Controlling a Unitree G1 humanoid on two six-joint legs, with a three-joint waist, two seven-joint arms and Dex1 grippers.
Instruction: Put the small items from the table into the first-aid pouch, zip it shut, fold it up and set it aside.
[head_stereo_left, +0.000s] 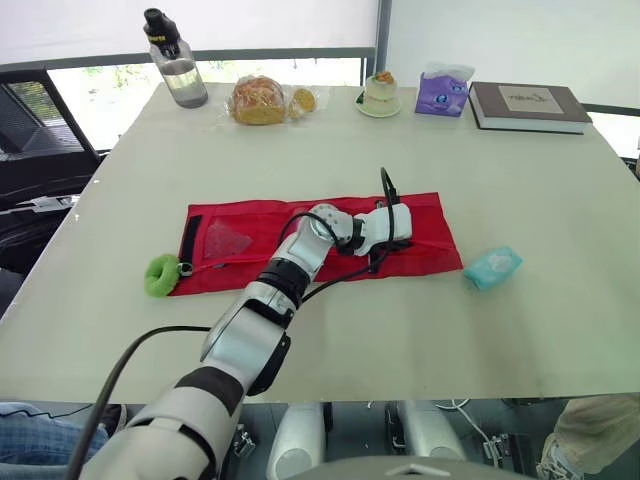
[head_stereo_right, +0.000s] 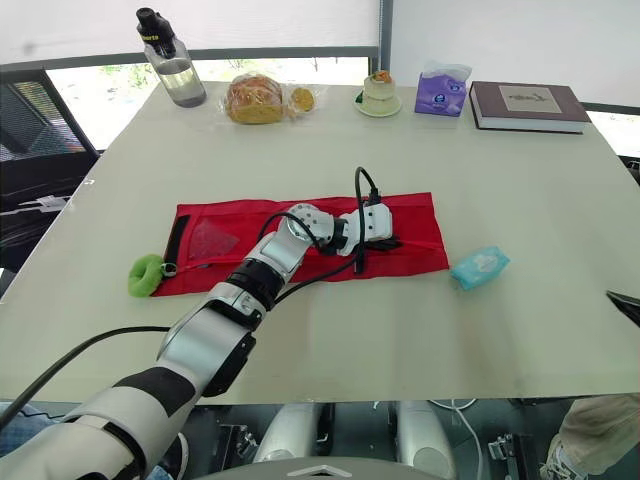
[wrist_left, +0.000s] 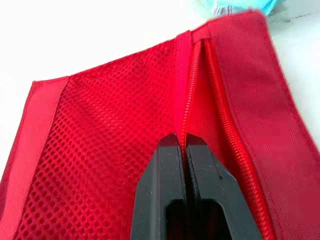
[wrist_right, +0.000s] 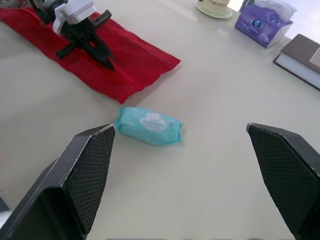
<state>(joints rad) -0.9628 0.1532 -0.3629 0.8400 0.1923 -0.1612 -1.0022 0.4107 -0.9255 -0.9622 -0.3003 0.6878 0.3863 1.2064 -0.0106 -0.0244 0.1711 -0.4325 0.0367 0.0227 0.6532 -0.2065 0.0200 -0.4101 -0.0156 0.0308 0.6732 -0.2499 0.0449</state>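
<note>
Your left gripper (wrist_left: 184, 142) was pinched shut on the zipper (wrist_left: 187, 105) of the red pouch (head_stereo_left: 250, 240), flat on the table (head_stereo_left: 400, 150). Your right gripper (wrist_right: 180, 129) hung wide open (teal wipes pack (wrist_right: 148, 126) lay near the pouch).

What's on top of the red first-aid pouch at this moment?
The left gripper, shut at the zipper of the pouch. The fabric hides anything inside. The teal wipes pack lies beside it on the table.

Far edge of table (head_stereo_left: 560, 330): bottle (head_stereo_left: 175, 60); bread (head_stereo_left: 258, 100); cake (head_stereo_left: 380, 93); tissues (head_stereo_left: 443, 90); book (head_stereo_left: 528, 105)
</note>
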